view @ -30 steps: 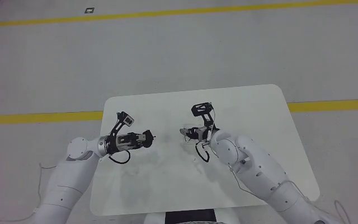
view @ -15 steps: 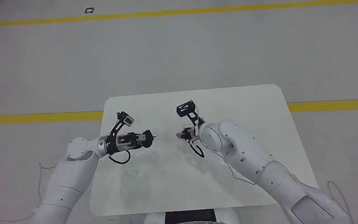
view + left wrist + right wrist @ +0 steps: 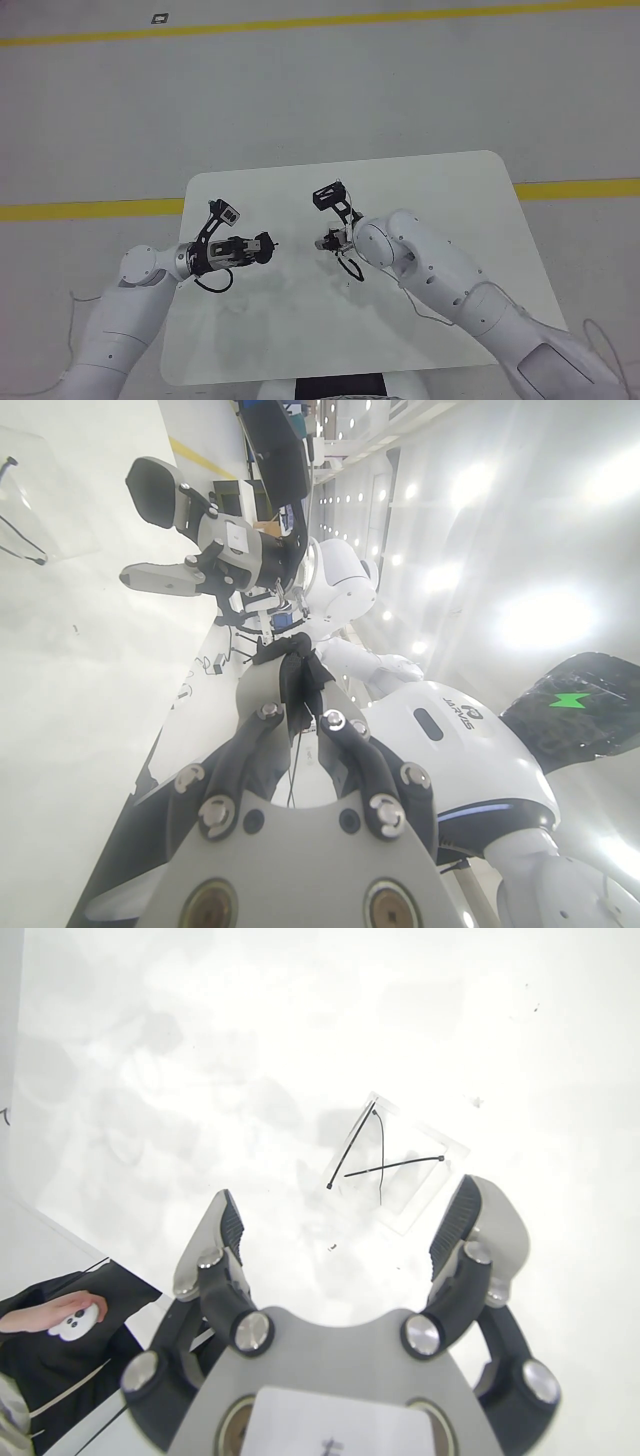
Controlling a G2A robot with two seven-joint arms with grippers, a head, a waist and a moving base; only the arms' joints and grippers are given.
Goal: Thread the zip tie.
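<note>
My left gripper (image 3: 268, 244) hovers over the left half of the white table (image 3: 450, 190), shut on a thin black zip tie (image 3: 296, 745) that runs back between its fingers. In the left wrist view that gripper (image 3: 292, 665) points at my right gripper (image 3: 136, 540), which is open and a short way off. From above, the right gripper (image 3: 324, 241) sits near the table's middle, facing the left one across a small gap. In its own view the right gripper (image 3: 345, 1208) is open with nothing between its pads, above a clear tray (image 3: 435, 1148) holding three black zip ties (image 3: 382, 1155).
The clear tray (image 3: 55, 500) lies flat on the table beyond the right gripper. The table's right half and near edge (image 3: 300, 370) are bare. A yellow floor line (image 3: 90, 209) runs behind the table.
The right arm has swung left, bringing its gripper closer to the left gripper, and slowed over the last half second. The left arm has stayed still with the zip tie.
</note>
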